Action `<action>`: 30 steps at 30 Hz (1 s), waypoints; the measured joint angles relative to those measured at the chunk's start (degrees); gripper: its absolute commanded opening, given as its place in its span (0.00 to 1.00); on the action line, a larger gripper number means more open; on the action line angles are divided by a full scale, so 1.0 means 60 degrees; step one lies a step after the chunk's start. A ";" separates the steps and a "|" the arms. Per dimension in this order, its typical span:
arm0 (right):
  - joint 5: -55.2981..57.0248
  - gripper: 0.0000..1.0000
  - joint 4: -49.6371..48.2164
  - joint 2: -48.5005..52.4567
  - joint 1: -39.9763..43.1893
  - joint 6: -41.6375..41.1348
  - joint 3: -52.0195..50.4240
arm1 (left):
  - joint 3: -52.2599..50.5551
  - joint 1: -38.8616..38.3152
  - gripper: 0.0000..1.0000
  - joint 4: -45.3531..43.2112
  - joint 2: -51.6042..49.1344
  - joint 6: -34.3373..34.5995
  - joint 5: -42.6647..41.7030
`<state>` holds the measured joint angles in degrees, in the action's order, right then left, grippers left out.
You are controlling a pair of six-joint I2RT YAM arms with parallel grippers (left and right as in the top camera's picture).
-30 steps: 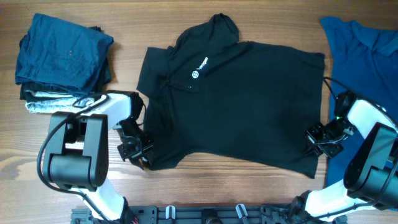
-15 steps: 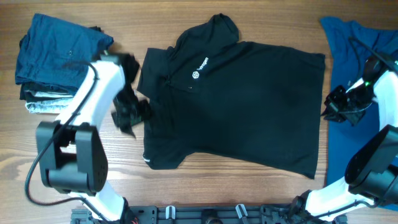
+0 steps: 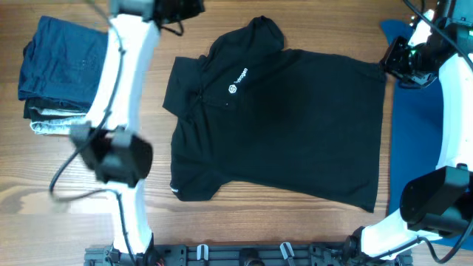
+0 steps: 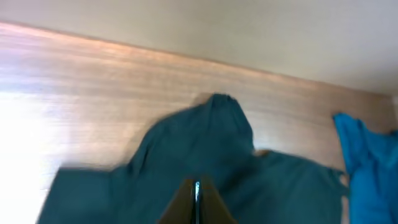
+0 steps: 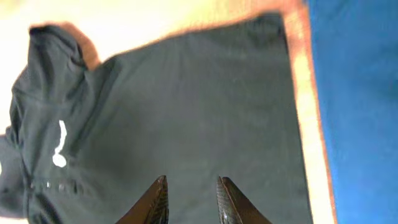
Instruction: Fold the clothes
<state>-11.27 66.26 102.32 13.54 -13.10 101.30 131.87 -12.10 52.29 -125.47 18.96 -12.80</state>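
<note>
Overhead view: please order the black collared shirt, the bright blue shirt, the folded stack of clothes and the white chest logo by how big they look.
1. black collared shirt
2. bright blue shirt, though partly cut off by the frame
3. folded stack of clothes, close to it
4. white chest logo

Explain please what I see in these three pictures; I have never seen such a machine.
It is a robot with two white arms at a wooden table, each ending in a two-finger claw. One picture looks down from above; the other two come from small cameras on the wrists. A black short-sleeved collared shirt with a small white chest logo lies spread flat. A bright blue shirt lies at one edge, and a pile of folded clothes at the other. The left claw is shut; the right claw stands slightly open above the black shirt. Neither holds anything.
</note>
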 measured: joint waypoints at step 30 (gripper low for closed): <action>0.1767 0.20 -0.3759 0.4921 -0.0025 0.0299 0.0036 | 0.0018 -0.1570 0.04 -0.5767 -0.5129 -0.2907 0.0820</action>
<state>-0.67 43.70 131.85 13.39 -11.31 101.51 131.98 -21.52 17.69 -156.24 1.52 -7.88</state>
